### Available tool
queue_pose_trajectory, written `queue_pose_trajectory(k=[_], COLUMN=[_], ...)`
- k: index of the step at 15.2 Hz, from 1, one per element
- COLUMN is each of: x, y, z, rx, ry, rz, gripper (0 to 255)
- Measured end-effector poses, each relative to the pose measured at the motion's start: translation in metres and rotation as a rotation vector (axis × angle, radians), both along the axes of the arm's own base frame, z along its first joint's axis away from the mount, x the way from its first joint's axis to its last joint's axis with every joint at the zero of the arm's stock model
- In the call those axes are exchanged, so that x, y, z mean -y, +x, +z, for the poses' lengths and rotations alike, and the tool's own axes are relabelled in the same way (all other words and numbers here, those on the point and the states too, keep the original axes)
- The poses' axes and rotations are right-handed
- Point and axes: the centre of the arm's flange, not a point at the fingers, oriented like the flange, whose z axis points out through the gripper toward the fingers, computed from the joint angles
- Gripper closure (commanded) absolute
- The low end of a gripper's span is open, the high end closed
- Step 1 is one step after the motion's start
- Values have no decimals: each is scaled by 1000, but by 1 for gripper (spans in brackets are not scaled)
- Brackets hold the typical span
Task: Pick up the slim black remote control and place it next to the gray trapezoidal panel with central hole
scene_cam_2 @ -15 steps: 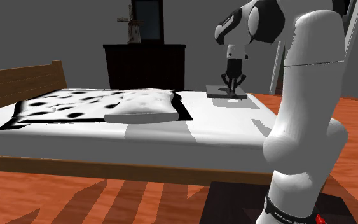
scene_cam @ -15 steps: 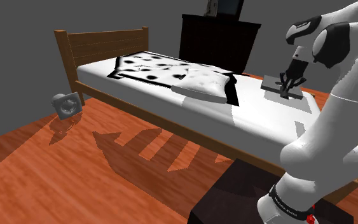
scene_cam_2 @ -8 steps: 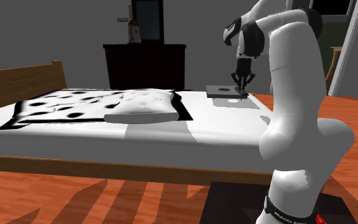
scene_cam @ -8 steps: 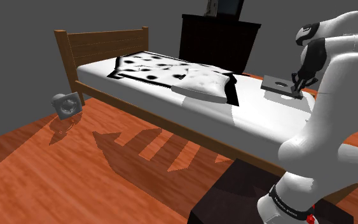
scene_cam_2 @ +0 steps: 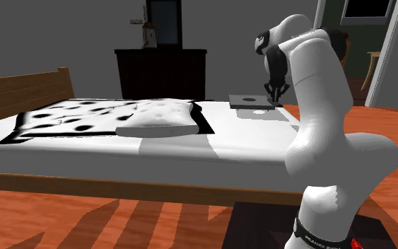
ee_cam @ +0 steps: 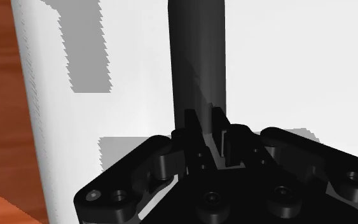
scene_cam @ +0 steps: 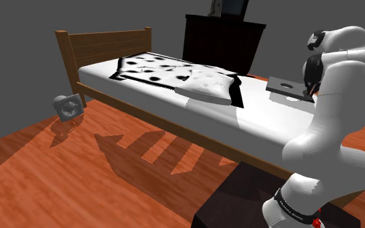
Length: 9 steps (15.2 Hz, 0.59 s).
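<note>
Holding the remote (ee_cam: 196, 70) in the gripper (ee_cam: 210, 137), low over the bed (ee_cam: 285, 63) and close to the panel (scene_cam_2: 247, 100).
The fingers (ee_cam: 191, 127) are clamped on the remote's near end, and its dark body runs straight out ahead of the hand over white mattress. The grey panel lies on the bed just beside the hand. By my judgement the pick is done and the carry nearly finished. What is left is to lower the remote next to the panel, let go and draw back. I cannot tell whether it already touches the bed.
</note>
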Motion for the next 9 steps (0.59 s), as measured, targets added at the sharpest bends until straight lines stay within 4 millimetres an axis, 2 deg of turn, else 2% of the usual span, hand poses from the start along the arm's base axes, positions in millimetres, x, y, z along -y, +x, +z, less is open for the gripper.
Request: queue_pose_trajectory(k=[9], x=[1], y=[-2], z=[-47], rx=[0], ry=[0], rz=[1], gripper=[255])
